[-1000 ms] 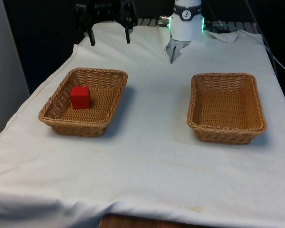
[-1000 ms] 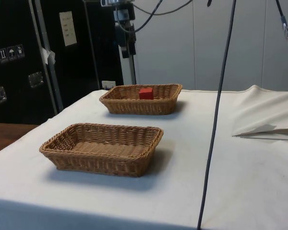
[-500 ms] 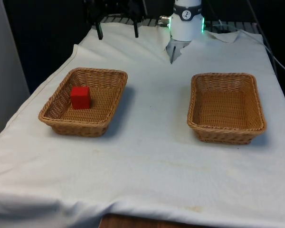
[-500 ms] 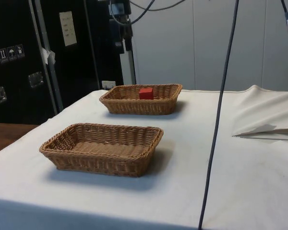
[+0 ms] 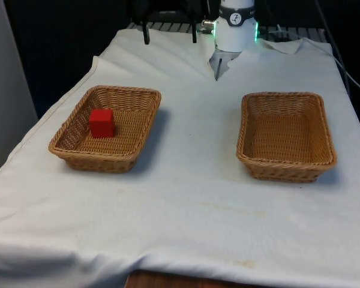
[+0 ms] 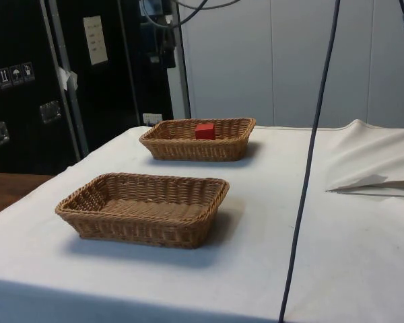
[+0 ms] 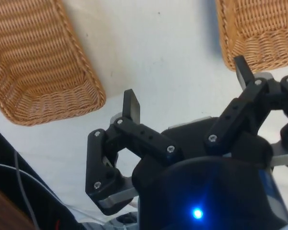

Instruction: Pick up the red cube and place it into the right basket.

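Gripper (image 5: 170,33) high over the table's far edge, fingers (image 7: 131,106) spread wide, holding nothing. Red cube (image 5: 101,122) sits inside the basket (image 5: 145,116) at the front view's left, near its far-left wall. Second basket (image 5: 286,168) well apart; open white cloth (image 5: 192,162) between them.

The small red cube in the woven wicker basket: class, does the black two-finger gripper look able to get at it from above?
Probably yes. The small red cube sits uncovered in the open-topped woven wicker basket, and the black two-finger gripper hangs open above the table's far end.
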Motion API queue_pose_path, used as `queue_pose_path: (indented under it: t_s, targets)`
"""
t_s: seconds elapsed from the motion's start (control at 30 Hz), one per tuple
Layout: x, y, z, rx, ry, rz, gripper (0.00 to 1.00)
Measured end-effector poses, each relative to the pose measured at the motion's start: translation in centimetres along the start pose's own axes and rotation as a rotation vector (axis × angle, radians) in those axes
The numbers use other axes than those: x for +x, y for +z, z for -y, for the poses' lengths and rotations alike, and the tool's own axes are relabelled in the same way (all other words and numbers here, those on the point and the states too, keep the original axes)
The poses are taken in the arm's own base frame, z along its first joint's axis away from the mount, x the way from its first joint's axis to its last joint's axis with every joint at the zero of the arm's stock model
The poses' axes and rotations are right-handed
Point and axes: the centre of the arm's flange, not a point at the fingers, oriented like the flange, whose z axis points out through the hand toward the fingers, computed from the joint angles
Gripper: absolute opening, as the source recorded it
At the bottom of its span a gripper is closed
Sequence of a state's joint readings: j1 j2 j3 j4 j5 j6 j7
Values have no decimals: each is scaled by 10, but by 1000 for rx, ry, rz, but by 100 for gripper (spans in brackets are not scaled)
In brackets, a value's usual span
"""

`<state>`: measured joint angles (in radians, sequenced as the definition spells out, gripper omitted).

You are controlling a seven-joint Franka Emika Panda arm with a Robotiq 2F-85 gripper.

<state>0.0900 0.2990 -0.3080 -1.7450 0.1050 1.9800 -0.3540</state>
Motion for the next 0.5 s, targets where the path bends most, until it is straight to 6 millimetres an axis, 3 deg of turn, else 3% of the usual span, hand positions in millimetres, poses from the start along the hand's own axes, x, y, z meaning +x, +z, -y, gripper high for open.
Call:
queue_pose_path:
  t_s: [0.5]
  targets:
    - [9,0,46,-15,-8,6,100]
